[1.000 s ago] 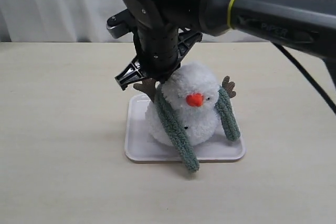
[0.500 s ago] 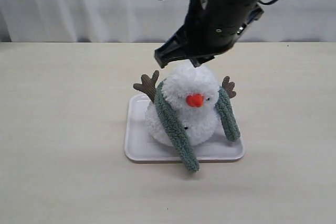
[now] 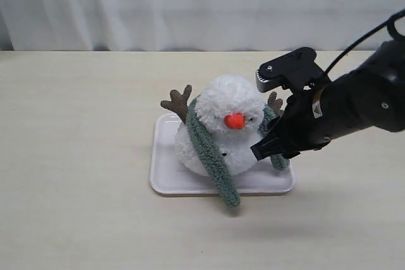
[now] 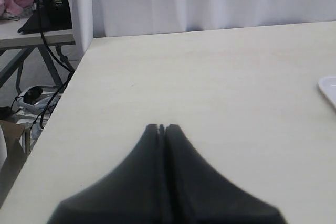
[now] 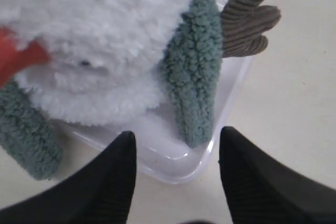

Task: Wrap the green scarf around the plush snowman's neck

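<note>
1. One fluffy white snowman [image 3: 221, 124], with an orange nose and brown twig arms, sits on the white tray [image 3: 166, 178].
2. Fuzzy sage-green scarf [image 3: 212, 156] drapes over its shoulders. One end hangs past the tray's front rim; the other lands inside.
3. Right gripper [image 3: 273, 150] hovers at the tray's corner, jaws half open, empty.
4. Left gripper [image 4: 161, 128], well apart from the tray, is pinched closed.

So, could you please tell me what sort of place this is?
Probably a robotics lab bench: a bare pale tabletop against a white curtain, a black robot arm reaching over it, and a second desk with loose cables on the floor beside it.
</note>
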Controlling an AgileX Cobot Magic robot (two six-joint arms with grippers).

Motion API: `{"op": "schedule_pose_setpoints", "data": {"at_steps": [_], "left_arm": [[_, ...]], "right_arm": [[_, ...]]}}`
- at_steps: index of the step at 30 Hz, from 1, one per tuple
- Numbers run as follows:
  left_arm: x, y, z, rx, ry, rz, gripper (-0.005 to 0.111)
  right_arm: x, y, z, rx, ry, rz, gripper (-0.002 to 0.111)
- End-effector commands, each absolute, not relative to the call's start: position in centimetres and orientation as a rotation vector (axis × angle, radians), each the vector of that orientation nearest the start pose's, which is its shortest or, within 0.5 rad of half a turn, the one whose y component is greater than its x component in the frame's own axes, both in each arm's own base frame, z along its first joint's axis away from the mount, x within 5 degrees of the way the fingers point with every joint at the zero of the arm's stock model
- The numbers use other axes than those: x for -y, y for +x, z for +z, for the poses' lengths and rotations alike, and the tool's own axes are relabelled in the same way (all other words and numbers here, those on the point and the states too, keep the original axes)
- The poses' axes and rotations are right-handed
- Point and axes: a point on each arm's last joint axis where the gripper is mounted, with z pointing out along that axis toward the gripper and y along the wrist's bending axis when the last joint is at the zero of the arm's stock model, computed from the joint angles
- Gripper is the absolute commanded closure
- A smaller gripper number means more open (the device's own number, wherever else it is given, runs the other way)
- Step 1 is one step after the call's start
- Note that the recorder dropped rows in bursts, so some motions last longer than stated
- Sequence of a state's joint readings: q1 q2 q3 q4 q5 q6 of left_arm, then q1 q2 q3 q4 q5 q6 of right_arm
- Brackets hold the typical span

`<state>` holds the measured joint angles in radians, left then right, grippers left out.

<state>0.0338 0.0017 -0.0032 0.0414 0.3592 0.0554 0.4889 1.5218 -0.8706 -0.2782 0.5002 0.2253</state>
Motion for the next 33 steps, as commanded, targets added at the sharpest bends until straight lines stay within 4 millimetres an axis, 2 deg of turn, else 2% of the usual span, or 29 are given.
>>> {"op": "schedule_pose_setpoints", "data": {"at_steps": [1,5,13,16,18,23,28,33], "left_arm": [[-0.3,5.3,18.2,-1.83,0.04,0.1,0.107],[-0.3,5.3,18.2,-1.83,0.04,0.1,0.107],[-0.3,5.3,18.2,-1.828,0.04,0.1,0.107],[-0.3,5.3,18.2,-1.828,0.04,0.1,0.107],[-0.3,5.3,18.2,-1.828,0.04,0.1,0.107],[-0.3,5.3,18.2,-1.828,0.04,0.1,0.107],[-0.3,5.3,18.2,-1.828,0.04,0.1,0.107],[-0.3,5.3,18.2,-1.828,0.04,0.1,0.107]], "right_arm": [[-11.9,27.2,19.8,-2.436,-0.616,0.024,0.061],[-12.0,27.9,17.9,-2.424,-0.628,0.051,0.061],[-12.6,28.8,14.7,-2.414,-0.781,0.015,0.061],[-12.6,28.9,14.1,-2.417,-0.819,0.002,0.067],[-12.6,28.9,13.8,-2.418,-0.848,-0.012,0.076],[-12.5,28.9,13.6,-2.428,-0.855,-0.021,0.104],[-12.2,28.5,13.8,-2.466,-0.855,-0.058,0.104],[-11.7,27.9,15.2,-2.516,-0.788,-0.082,0.104]]}}
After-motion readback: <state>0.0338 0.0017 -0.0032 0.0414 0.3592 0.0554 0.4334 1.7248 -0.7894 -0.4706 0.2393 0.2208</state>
